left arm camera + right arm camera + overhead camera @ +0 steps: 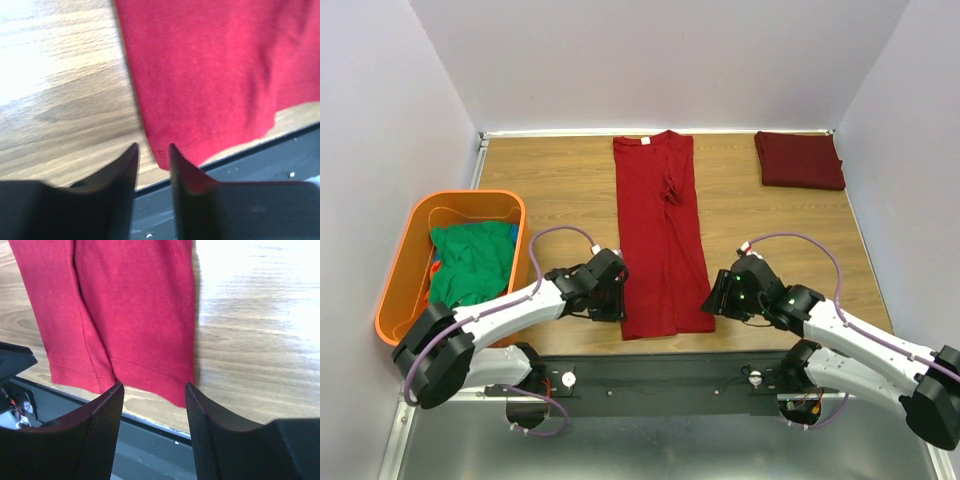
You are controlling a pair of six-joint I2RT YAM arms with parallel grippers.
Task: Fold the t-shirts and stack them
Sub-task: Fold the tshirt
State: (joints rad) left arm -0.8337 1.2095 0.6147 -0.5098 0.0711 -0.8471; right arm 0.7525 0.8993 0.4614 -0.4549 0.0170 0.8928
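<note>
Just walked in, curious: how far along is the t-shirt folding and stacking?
Done: a maroon t-shirt lies folded at the far right corner. In hand: the red t-shirt is folded into a long strip; the left gripper and right gripper sit open at its near corners. Left: folding it shorter, stacking it, then the green t-shirts in the orange tub.

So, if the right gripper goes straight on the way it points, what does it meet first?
Most likely the red t-shirt: its near hem corner lies just ahead of the right gripper, between its open fingers. Its height above the table is unclear, so it might touch wood beside the cloth.
</note>
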